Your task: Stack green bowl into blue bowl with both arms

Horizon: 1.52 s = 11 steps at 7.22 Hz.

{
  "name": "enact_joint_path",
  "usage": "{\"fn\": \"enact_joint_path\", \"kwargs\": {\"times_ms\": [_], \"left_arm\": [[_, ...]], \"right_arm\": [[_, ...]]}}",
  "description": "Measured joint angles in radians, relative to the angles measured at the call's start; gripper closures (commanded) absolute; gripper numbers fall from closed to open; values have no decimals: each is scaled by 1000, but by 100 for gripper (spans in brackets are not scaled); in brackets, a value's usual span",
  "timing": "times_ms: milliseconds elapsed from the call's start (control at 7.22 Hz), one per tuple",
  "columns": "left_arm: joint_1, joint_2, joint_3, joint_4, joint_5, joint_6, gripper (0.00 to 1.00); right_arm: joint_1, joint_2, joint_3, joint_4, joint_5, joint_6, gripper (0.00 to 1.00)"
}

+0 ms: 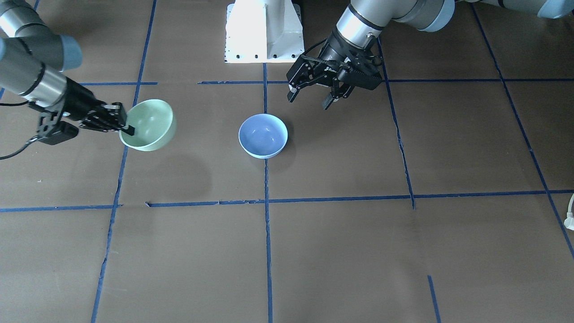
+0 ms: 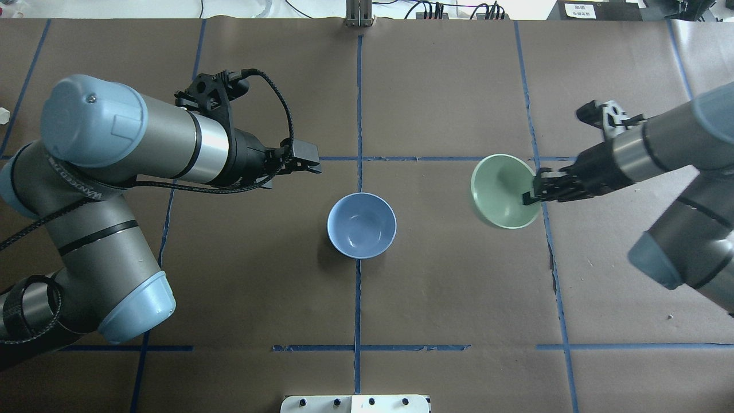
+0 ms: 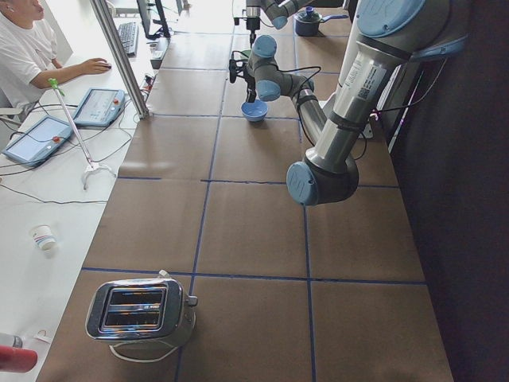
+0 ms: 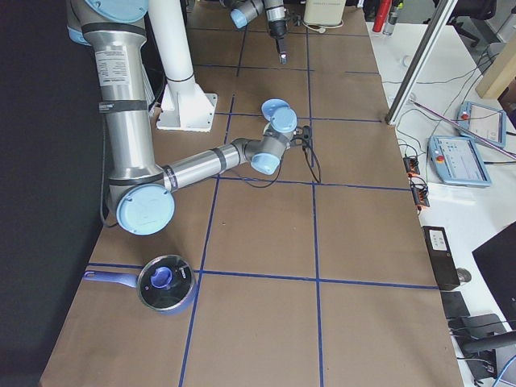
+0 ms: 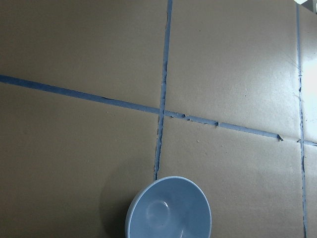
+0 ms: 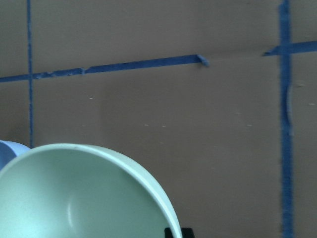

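Observation:
The green bowl hangs tilted above the table, held by its rim in my right gripper; its shadow lies on the table below it. The overhead view shows the same grip, with the green bowl on the right and my right gripper shut on its rim. The bowl fills the bottom left of the right wrist view. The blue bowl stands upright at the table's middle and shows in the left wrist view. My left gripper is open and empty, above the table beside the blue bowl.
The white pedestal base stands at the robot's side of the table. A toaster sits at the table's left end, and a lidded pot at its right end. An operator sits at the far side.

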Motion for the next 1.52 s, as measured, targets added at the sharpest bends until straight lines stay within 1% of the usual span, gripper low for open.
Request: {"fn": "enact_joint_path", "kwargs": {"times_ms": [138, 277, 415, 554, 831, 1523], "left_arm": [[-6, 5, -9, 0, 0, -1, 0], [-10, 6, -12, 0, 1, -1, 0], [-12, 6, -12, 0, 1, -1, 0], [-12, 7, -13, 0, 1, -1, 0], [-13, 8, -13, 0, 1, -1, 0], [-11, 8, -13, 0, 1, -2, 0]], "right_arm": [[-106, 96, 1, -28, -114, 120, 100], [-190, 195, -2, -121, -217, 195, 100], [-247, 280, -6, -238, -287, 236, 100], [-284, 324, -11, -312, -327, 260, 100], [-317, 360, -39, -352, -362, 282, 100], [-319, 374, -70, -357, -395, 327, 100]]}}
